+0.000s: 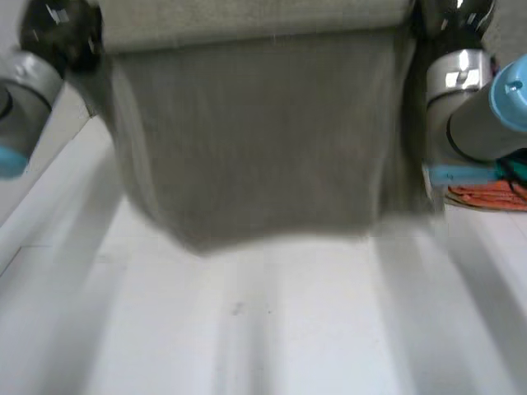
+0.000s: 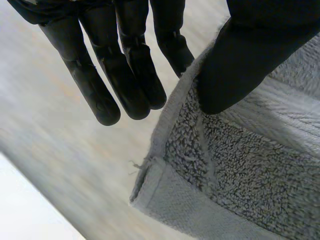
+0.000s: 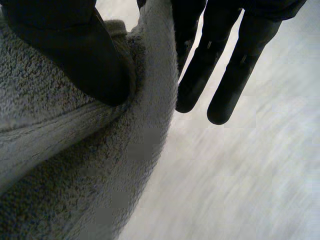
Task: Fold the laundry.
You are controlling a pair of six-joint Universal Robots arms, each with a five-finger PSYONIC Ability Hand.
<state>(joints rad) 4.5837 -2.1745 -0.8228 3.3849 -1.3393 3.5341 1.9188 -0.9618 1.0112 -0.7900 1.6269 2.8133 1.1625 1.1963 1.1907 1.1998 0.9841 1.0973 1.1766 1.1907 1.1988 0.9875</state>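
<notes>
One grey towel (image 1: 255,148), hanging — white table (image 1: 247,329) beneath

Head view: looking down from between and behind the two arms, left arm (image 1: 25,90) and right arm (image 1: 473,107) at the sides, onto the white table (image 1: 272,329), close up against a hanging grey towel (image 1: 255,148). Left wrist view: very near, aimed along the left hand (image 2: 260,45) past straight fingers (image 2: 92,85) at a hemmed towel corner. Right wrist view: equally near, aimed along the right hand (image 3: 75,50) at a towel edge under the thumb. Shared across all three: the towel
</notes>
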